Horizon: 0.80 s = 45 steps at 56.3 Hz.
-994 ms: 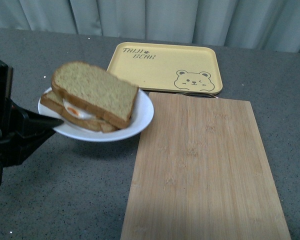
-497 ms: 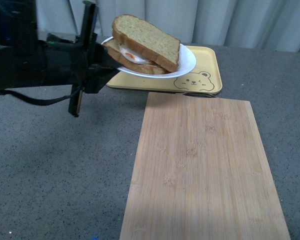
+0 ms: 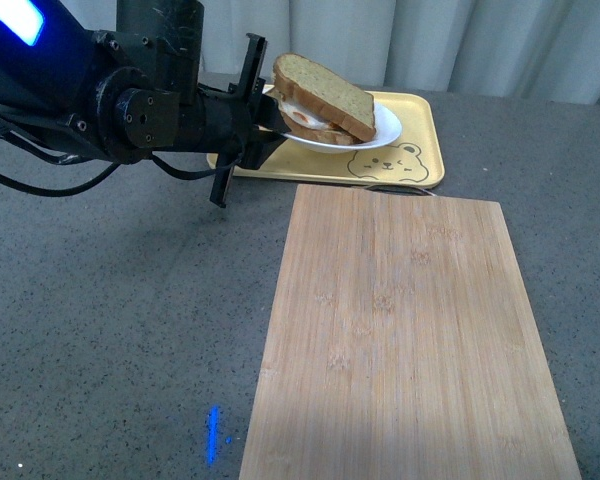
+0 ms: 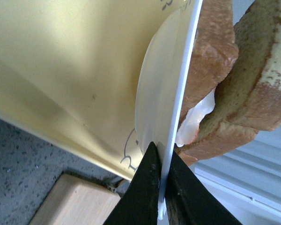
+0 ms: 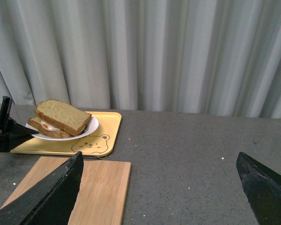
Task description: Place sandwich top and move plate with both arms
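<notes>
The white plate [image 3: 380, 128] is held in the air over the yellow bear tray [image 3: 420, 150] at the back. On it lies the sandwich: the plain tan top slice [image 3: 325, 92] rests on the egg-bearing slice. My left gripper [image 3: 263, 125] is shut on the plate's left rim. In the left wrist view the black fingers [image 4: 147, 187] pinch the plate's edge [image 4: 178, 108], with the top slice [image 4: 267, 70] beside it. My right gripper [image 5: 159, 187] is open and empty, far from the plate [image 5: 86, 130]; it does not show in the front view.
A bamboo cutting board [image 3: 410, 340] lies on the grey table [image 3: 110, 330] in front of the tray. Grey curtains hang behind the table. The left arm's black body [image 3: 100, 100] spans the back left.
The left arm has carried the plate with the sandwich up and to the right, from the table's left side to above the yellow tray.
</notes>
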{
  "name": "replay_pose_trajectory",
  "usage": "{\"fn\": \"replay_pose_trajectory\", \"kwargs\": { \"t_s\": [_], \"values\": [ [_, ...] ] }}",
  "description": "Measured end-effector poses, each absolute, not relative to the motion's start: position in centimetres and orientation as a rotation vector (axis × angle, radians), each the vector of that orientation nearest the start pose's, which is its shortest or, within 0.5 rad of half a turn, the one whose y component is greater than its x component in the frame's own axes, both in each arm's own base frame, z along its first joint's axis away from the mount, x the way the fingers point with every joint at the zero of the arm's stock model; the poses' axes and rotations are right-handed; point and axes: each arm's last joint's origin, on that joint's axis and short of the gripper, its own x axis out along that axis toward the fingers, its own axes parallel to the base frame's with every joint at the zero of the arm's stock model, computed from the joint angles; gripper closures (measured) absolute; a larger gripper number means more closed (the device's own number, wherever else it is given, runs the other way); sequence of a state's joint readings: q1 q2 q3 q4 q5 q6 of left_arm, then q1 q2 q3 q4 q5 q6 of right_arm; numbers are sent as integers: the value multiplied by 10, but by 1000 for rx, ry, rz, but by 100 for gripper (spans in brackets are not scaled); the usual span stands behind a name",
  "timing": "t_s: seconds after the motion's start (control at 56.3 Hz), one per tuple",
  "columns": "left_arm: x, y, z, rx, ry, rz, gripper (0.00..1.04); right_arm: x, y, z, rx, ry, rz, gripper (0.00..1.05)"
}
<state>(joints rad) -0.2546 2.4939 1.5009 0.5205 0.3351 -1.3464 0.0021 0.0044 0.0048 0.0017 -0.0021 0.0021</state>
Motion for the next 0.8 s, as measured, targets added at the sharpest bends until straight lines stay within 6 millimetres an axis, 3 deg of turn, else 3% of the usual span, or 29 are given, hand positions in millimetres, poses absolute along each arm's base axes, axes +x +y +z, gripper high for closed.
{"fn": "replay_pose_trajectory", "kwargs": {
  "t_s": [0.071,0.178,0.302,0.426,0.497,0.55,0.621,0.799],
  "values": [
    [482,-132,45,-1298,788,-140,85,98,0,165,2,-2,4,9],
    [479,-128,47,-1273,775,-129,70,98,0,165,2,-2,4,9],
    [454,-117,61,-1128,754,-126,41,98,0,165,2,-2,4,9],
    [429,-108,78,-930,668,-79,25,98,0,165,2,-2,4,9],
    [414,-98,87,-666,337,-34,37,98,0,165,2,-2,5,9],
    [395,-88,92,-503,184,-13,46,98,0,165,2,-2,4,9],
    [368,-73,103,-278,61,-13,58,98,0,165,2,-2,4,9],
    [321,-49,128,-80,-16,-4,87,98,0,165,2,-2,5,9]
  ]
}}
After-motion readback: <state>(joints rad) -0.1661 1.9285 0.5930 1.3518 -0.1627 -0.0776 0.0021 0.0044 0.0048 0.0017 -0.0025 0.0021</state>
